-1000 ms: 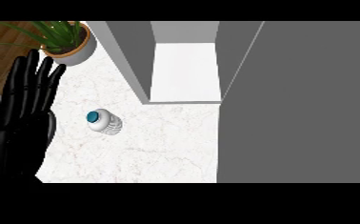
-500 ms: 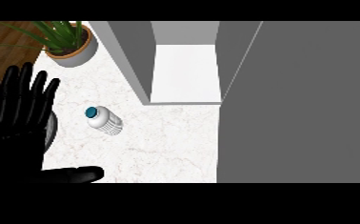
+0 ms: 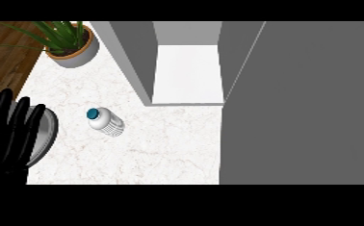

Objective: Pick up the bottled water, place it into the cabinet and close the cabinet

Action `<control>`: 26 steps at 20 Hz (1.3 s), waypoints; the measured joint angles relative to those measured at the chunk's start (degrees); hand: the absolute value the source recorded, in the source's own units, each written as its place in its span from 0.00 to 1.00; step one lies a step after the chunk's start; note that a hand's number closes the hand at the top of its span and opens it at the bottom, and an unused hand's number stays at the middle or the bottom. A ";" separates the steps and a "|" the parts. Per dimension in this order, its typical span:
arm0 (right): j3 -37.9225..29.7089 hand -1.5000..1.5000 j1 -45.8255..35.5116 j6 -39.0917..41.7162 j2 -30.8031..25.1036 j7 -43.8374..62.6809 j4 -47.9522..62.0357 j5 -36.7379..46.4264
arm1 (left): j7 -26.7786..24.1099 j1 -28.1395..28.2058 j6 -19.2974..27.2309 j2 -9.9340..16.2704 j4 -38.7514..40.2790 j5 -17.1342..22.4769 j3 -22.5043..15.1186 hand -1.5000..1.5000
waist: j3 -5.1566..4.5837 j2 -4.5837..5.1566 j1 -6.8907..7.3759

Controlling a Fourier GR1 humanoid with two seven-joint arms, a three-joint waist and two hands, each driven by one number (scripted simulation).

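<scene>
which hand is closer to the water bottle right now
Left. The left hand rests open at the view's left edge, left of the water bottle. The right hand isn't in view.

The robot's black left hand [image 3: 18, 133] rests at the left edge, its straight fingers pointing toward the far side.

A black hand [image 3: 18, 133] shows at the left edge: long, slim, glossy fingers side by side. Its palm is cut off, so maybe more lies beyond.
</scene>
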 measured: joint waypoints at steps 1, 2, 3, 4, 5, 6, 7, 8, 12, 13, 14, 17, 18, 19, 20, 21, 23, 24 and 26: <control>0.34 0.00 0.79 0.21 0.22 -0.20 -0.14 0.06 | 0.18 0.79 0.10 -0.06 -0.77 -0.16 -0.41 0.00 | 0.00 0.00 0.01; 0.31 0.00 1.61 0.57 0.42 -0.73 -0.17 0.10 | 0.29 1.48 0.08 -0.10 -1.02 -0.23 -0.54 0.00 | 0.00 0.01 0.01; 0.28 0.00 2.55 1.05 0.75 -1.73 -0.11 0.17 | 0.36 2.10 0.18 -0.14 -1.63 -0.34 -0.80 0.00 | -0.01 0.01 0.00; 0.01 0.00 2.99 1.33 0.74 -1.95 -0.19 0.17 | 0.94 1.78 0.43 -0.09 -1.93 -0.72 -0.79 0.00 | 0.00 0.03 -0.03; 0.02 0.00 3.09 1.31 0.80 -1.70 -0.28 0.19 | 0.93 2.27 0.12 0.10 -2.34 -0.21 -0.35 0.00 | -0.01 0.04 0.02; -0.44 0.00 3.90 1.98 0.50 -1.99 -0.38 0.14 | 1.12 2.35 0.15 0.07 -2.44 -0.50 -0.58 0.00 | -0.01 0.04 -0.03; 0.10 0.00 4.85 2.24 0.82 -2.51 -0.52 0.22 | 1.27 2.25 0.19 0.11 -2.40 -0.65 -0.47 0.00 | -0.01 0.04 -0.10; 0.08 0.00 5.46 2.41 0.92 -2.86 -0.60 0.29 | 1.40 2.77 0.22 0.06 -2.89 -0.79 -0.58 0.00 | -0.02 0.04 -0.09; 0.56 0.00 7.57 3.17 1.34 -4.53 -0.84 0.65 | -0.87 4.32 -1.00 0.11 -1.28 0.72 0.88 0.00 | -0.04 0.04 -0.12; 0.57 0.00 8.57 3.81 1.32 -5.52 -0.87 0.73 | -0.73 4.21 -0.98 0.19 -0.96 0.70 1.19 0.00 | -0.04 0.03 -0.20; 0.66 0.00 9.05 3.96 1.43 -5.86 -0.92 0.81 | -0.56 4.02 -1.15 0.42 -0.50 1.01 1.72 0.00 | -0.04 0.04 -0.22; 0.67 0.00 11.46 5.22 1.30 -7.77 -1.08 1.01 | -2.47 4.96 -1.85 0.37 2.09 1.77 2.96 0.00 | -0.05 0.03 -0.30; 0.61 0.00 12.01 5.50 1.26 -8.23 -1.12 1.06 | -3.43 5.25 -1.49 0.24 3.35 1.47 2.41 0.00 | -0.05 0.04 -0.33; 0.00 0.00 12.45 5.93 1.06 -8.70 -1.06 1.04 | -3.49 4.70 -1.11 0.13 4.49 1.45 2.58 0.00 | -0.05 0.06 -0.36; -0.02 0.00 13.29 6.31 1.10 -9.43 -1.10 1.06 | -4.17 4.06 -1.29 0.11 6.32 2.34 3.61 0.00 | -0.05 0.07 -0.49; 0.38 0.00 13.86 6.63 1.21 -9.92 -1.14 1.15 | -4.66 3.61 -1.64 0.31 7.62 3.23 4.69 0.00 | -0.06 0.08 -0.50; 0.69 0.00 15.40 7.31 1.29 -11.03 -1.24 1.24 | -6.69 4.29 -2.30 0.10 10.04 4.83 5.76 0.00 | -0.08 0.07 -0.47; 1.23 0.00 16.27 7.74 1.40 -11.78 -1.31 1.37 | -7.50 3.89 -2.18 0.02 11.53 5.47 6.24 0.00 | -0.08 0.06 -0.55; 1.26 0.00 17.27 8.15 1.29 -12.63 -1.41 1.48 | -9.45 2.67 -1.94 -0.09 15.48 5.63 7.03 0.00 | -0.09 0.11 -0.65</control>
